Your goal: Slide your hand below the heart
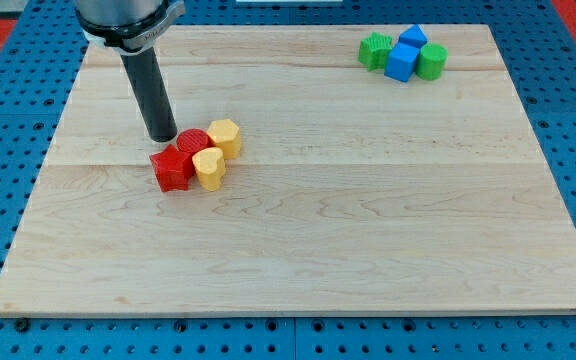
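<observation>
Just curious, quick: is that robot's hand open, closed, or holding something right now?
No gripper here: my tip holds nothing, sitting at the view's upper left of the red blocks, beside the round one.

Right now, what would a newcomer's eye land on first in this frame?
The thick dark rod coming down from the view's top left, my tip just upper left of a tight cluster: a red star-shaped block, a red round block, a yellow heart-shaped block and a yellow hexagonal block. Far off at the pale wooden board's top right sit blue and green blocks, huddled together.
</observation>
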Controlling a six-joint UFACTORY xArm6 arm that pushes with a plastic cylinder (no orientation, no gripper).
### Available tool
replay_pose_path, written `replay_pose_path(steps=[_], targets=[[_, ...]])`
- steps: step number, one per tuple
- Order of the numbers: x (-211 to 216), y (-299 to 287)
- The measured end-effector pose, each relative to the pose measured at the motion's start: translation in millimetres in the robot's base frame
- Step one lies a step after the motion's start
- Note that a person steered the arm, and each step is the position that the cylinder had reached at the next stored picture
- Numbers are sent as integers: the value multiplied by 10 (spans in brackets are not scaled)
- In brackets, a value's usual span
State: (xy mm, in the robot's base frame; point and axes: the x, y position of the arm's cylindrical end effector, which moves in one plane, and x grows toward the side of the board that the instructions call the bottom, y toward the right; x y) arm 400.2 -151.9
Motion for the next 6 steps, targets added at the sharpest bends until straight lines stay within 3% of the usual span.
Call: replay_pose_path(steps=[2, 4, 5, 6], targets=[[-334, 637], [-335, 1225], [-94, 1378], [433, 1339]])
